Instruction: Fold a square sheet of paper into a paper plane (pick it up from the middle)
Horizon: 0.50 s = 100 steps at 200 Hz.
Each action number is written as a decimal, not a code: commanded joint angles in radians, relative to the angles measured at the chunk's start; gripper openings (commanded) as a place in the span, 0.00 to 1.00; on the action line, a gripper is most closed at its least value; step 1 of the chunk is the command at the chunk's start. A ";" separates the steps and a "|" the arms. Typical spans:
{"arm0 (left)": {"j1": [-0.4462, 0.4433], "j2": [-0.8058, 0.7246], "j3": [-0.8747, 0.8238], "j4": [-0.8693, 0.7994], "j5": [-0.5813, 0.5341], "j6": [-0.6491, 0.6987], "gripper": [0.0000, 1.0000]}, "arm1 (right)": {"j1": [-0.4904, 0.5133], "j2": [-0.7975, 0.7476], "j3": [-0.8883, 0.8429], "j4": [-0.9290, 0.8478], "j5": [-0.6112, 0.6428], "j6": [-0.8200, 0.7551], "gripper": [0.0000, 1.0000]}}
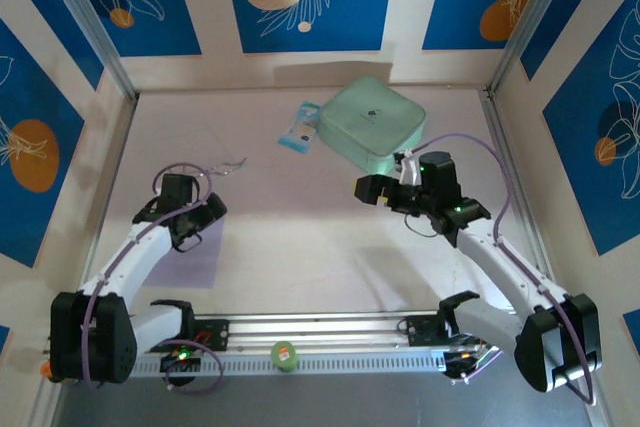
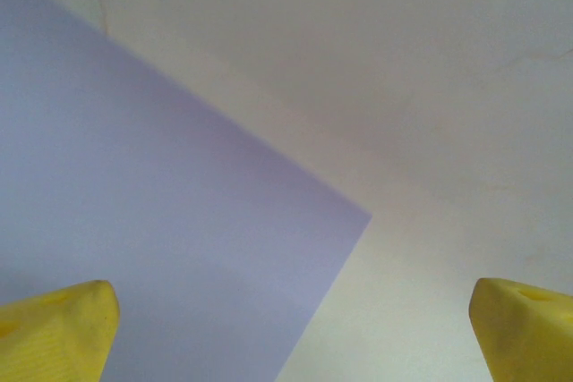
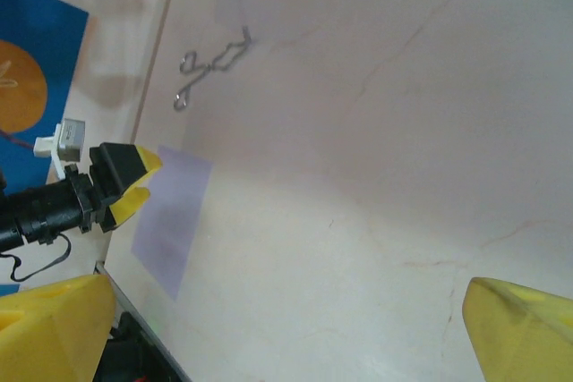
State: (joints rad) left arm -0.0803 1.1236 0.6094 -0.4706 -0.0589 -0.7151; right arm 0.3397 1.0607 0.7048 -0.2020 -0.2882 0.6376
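Note:
The square sheet of paper (image 1: 198, 259) is pale lavender and lies flat, uncreased, on the table at the near left. In the left wrist view a corner of the sheet of paper (image 2: 161, 239) points right. My left gripper (image 1: 200, 219) hovers over the sheet's far edge, open, with nothing between its yellow fingertips (image 2: 54, 333). My right gripper (image 1: 375, 197) stands open and empty above mid-table, facing left. From its wrist view I see the sheet of paper (image 3: 172, 221) with the left gripper (image 3: 125, 187) at its far end. A paper plane is out of view.
A mint-green case (image 1: 372, 127) sits at the back, just behind the right gripper. A blue-white packet (image 1: 298, 129) lies to its left. A pair of metal forceps lies behind the left gripper. Patterned walls close in three sides; a metal rail (image 1: 330, 332) runs along the near edge.

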 commanded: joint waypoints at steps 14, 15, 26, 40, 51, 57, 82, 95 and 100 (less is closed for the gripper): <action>0.010 0.039 -0.041 -0.008 0.034 -0.066 1.00 | 0.041 0.069 0.056 -0.023 0.014 0.020 1.00; 0.010 0.041 -0.040 -0.008 0.034 -0.065 1.00 | 0.042 0.073 0.056 -0.024 0.014 0.020 1.00; 0.010 0.056 -0.043 -0.013 0.031 -0.061 1.00 | 0.049 0.089 0.067 -0.032 0.022 0.020 1.00; 0.011 0.071 -0.052 -0.006 0.045 -0.060 1.00 | 0.055 0.103 0.070 -0.035 0.033 0.023 1.00; 0.010 0.081 -0.062 0.013 0.067 -0.061 1.00 | 0.058 0.111 0.069 -0.033 0.035 0.028 1.00; 0.010 0.087 -0.067 0.020 0.080 -0.064 1.00 | 0.059 0.116 0.067 -0.033 0.035 0.031 1.00; 0.011 0.109 -0.080 0.028 0.125 -0.076 1.00 | 0.062 0.130 0.068 -0.038 0.042 0.041 1.00; 0.009 0.117 -0.089 0.036 0.154 -0.093 1.00 | 0.064 0.133 0.068 -0.038 0.047 0.043 1.00; 0.008 0.119 -0.097 0.048 0.172 -0.103 1.00 | 0.064 0.134 0.067 -0.037 0.047 0.046 1.00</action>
State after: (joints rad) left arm -0.0788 1.2205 0.5446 -0.4469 0.0105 -0.7715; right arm 0.3965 1.1877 0.7464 -0.2226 -0.2504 0.6643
